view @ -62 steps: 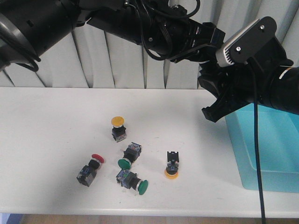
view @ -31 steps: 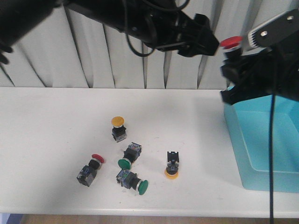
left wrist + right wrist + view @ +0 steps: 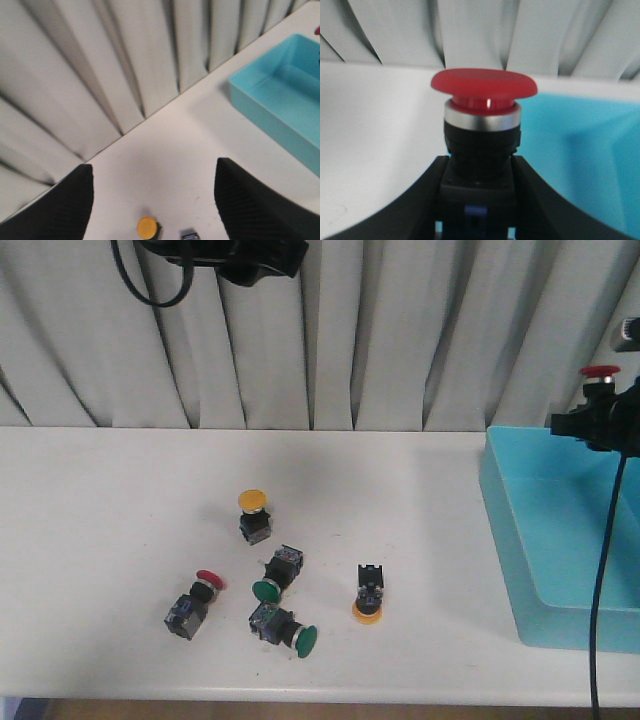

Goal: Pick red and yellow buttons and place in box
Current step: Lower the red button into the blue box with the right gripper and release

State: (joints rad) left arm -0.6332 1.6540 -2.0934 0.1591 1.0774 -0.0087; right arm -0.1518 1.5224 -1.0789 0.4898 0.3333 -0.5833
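The right pincer [image 3: 476, 200] pinches a red-capped button [image 3: 482, 130] by its black body, cap up, above the far rim of the turquoise box [image 3: 520, 530] at the worktop's [image 3: 100, 520] right edge. No contents show in the visible part of the box. Released this close to the rim, the button could strike the wall and bounce out. The left pincer [image 3: 152, 200] is spread, holding nothing, high over the worktop. Around the middle of the worktop wait one red button [image 3: 195, 602], two yellow buttons [image 3: 253, 512] and two green-capped switches [image 3: 283, 626].
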